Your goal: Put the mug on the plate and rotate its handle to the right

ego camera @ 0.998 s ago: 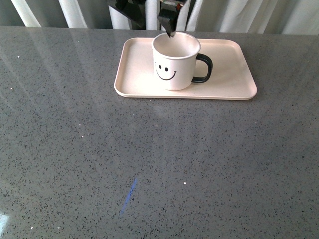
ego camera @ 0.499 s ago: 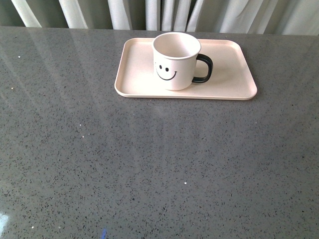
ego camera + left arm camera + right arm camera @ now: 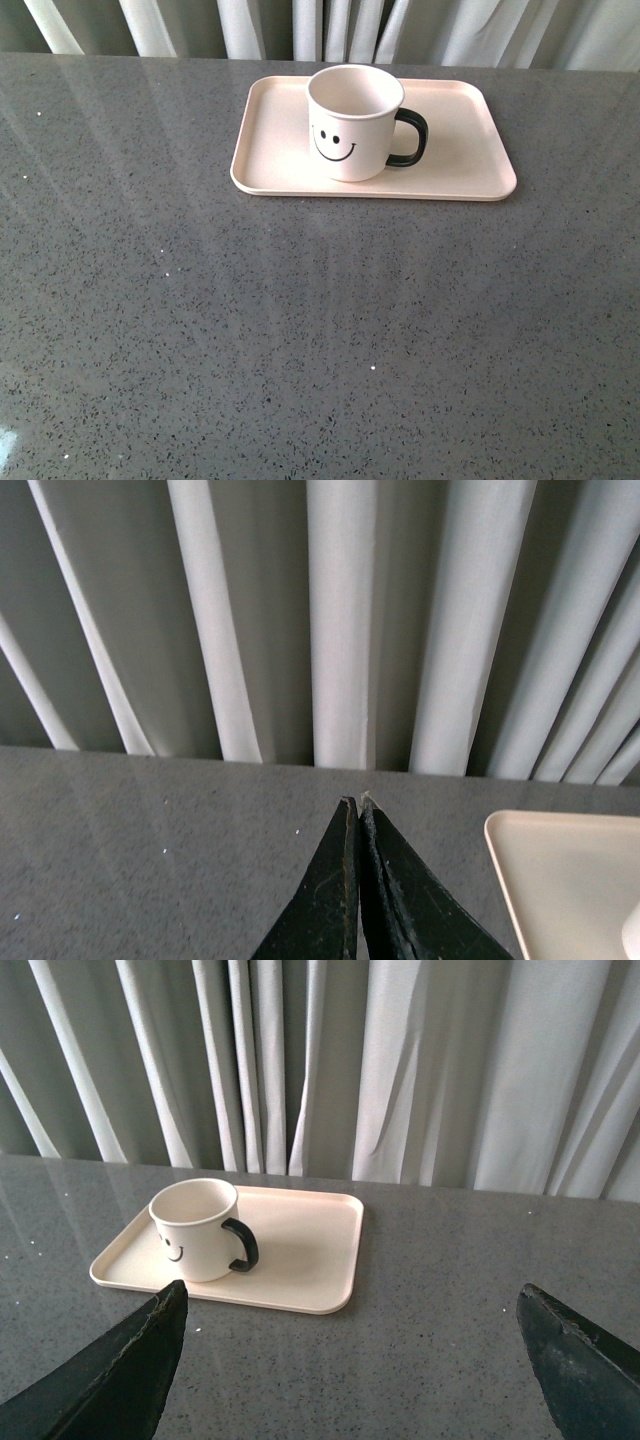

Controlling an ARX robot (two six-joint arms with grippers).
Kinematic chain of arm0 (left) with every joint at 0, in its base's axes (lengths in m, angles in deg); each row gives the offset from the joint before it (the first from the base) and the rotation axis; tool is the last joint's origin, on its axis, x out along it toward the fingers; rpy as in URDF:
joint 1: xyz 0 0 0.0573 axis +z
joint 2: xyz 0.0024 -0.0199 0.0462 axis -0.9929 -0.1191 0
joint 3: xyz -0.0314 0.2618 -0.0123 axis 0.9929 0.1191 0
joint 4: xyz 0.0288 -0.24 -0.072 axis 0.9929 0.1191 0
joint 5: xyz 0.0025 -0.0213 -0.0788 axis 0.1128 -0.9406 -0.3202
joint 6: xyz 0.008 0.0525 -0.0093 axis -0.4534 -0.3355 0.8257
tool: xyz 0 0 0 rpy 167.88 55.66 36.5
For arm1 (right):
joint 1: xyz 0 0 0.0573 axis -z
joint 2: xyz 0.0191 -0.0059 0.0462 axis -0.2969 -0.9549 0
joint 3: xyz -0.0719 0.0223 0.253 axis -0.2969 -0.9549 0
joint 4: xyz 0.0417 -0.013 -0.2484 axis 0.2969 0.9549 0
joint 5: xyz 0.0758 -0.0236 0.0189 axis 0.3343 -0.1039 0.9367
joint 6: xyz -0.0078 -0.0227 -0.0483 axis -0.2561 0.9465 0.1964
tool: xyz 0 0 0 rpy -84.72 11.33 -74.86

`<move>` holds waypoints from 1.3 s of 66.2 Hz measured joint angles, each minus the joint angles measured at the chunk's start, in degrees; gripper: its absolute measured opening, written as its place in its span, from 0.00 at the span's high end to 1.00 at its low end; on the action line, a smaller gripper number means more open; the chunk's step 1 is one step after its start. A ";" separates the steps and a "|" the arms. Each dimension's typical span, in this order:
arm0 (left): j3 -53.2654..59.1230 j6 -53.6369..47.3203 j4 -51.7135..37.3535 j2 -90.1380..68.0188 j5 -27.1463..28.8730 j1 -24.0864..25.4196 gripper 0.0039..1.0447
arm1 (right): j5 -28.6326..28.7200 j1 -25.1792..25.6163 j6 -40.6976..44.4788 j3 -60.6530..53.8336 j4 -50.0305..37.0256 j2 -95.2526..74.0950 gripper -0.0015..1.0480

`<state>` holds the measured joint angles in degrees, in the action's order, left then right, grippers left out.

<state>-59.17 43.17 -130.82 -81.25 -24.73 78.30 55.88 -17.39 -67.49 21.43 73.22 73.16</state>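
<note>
The white mug (image 3: 353,123) with a black smiley face stands upright on the pale pink plate (image 3: 460,150) at the back of the grey table. Its black handle (image 3: 410,137) points to the right. Neither gripper shows in the front view. In the right wrist view the mug (image 3: 195,1230) stands on the plate (image 3: 300,1250), well beyond my right gripper (image 3: 350,1295), which is open wide and empty. In the left wrist view my left gripper (image 3: 359,802) is shut and empty over bare table, with the plate's corner (image 3: 560,880) to one side.
Pale curtains (image 3: 300,25) hang behind the table's far edge. The grey speckled tabletop (image 3: 300,330) stretches in front of the plate.
Two seconds ago a gripper was at the mug's far rim; it has withdrawn out of the front view. Mug and plate have not moved.
</note>
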 joint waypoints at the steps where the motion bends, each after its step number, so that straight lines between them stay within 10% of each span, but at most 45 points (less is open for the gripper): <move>1: 1.05 0.00 -0.13 0.68 -0.11 0.17 0.99 | 0.00 0.00 0.00 0.00 0.00 0.00 0.09; 46: 23.34 0.02 4.24 27.41 -4.59 4.72 0.99 | 0.02 0.00 0.00 0.00 0.00 0.00 0.09; 86: 25.40 0.00 25.11 50.88 -4.63 4.72 0.99 | 0.00 0.00 0.00 0.00 0.00 0.00 0.09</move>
<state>-33.77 43.17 -105.70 -30.37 -29.36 83.02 55.88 -17.39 -67.49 21.43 73.22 73.16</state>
